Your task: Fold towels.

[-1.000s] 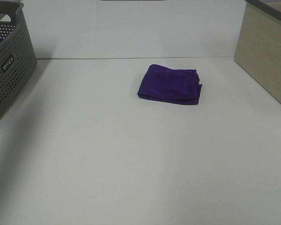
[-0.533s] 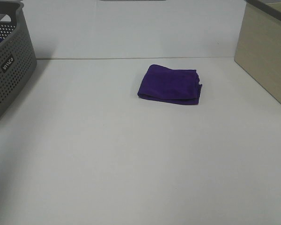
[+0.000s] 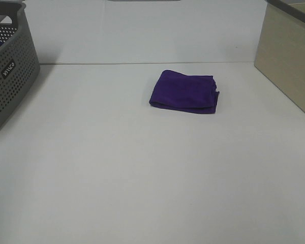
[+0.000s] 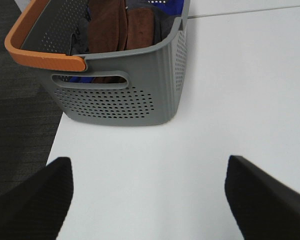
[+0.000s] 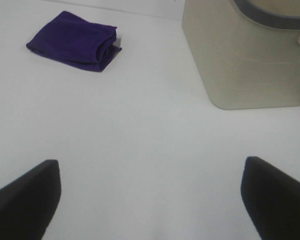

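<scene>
A deep purple towel (image 3: 184,92) lies folded into a small rectangle on the white table, right of centre toward the back; it also shows in the right wrist view (image 5: 74,42). Neither arm appears in the exterior view. My left gripper (image 4: 147,197) stands open over bare table in front of the grey basket (image 4: 117,102), its black fingers (image 4: 32,197) wide apart with nothing between them. Well short of the towel, my right gripper (image 5: 152,200) is open too, its fingers (image 5: 277,197) spread above empty table.
The grey perforated basket (image 3: 9,66) with an orange handle (image 4: 40,55) stands at the far left table edge, holding brown and blue cloths (image 4: 120,25). A beige bin (image 3: 290,56) stands at the back right, also seen in the right wrist view (image 5: 245,55). Dark floor lies beyond the left table edge.
</scene>
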Motion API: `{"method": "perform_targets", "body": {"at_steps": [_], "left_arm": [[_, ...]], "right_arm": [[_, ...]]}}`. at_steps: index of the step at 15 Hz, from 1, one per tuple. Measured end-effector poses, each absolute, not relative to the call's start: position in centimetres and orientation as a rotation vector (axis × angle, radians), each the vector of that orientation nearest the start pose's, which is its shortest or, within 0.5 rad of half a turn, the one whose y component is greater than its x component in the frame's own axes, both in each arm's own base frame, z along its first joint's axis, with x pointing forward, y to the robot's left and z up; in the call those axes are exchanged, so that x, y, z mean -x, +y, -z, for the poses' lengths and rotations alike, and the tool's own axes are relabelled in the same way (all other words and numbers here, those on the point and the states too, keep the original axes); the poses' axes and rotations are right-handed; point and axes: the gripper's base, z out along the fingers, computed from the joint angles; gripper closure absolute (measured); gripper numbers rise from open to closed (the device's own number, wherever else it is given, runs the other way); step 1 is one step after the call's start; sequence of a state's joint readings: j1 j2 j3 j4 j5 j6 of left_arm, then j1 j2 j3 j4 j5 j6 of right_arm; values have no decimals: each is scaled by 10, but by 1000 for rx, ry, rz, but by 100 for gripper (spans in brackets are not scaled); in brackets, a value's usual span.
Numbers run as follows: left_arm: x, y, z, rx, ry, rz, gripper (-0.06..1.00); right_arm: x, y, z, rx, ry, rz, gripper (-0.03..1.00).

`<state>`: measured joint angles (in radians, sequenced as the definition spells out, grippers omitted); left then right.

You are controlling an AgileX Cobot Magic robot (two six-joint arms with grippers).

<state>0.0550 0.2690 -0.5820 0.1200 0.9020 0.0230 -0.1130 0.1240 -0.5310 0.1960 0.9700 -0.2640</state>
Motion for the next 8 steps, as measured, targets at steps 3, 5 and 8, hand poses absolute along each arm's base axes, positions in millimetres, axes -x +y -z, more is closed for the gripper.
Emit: {"method": "perform_targets", "body": {"at_steps": [3, 5, 8], "left_arm": [[-16, 8, -296, 24, 2016, -164, 18], [2, 4, -294, 31, 1948, -121, 18], [9, 1, -285, 34, 2016, -76, 18]], "right_arm": [[-18, 12, -293, 115, 1992, 4, 2], [-18, 12, -294, 113, 1983, 8, 2], [-15, 13, -289, 118, 2046, -7, 2]]}}
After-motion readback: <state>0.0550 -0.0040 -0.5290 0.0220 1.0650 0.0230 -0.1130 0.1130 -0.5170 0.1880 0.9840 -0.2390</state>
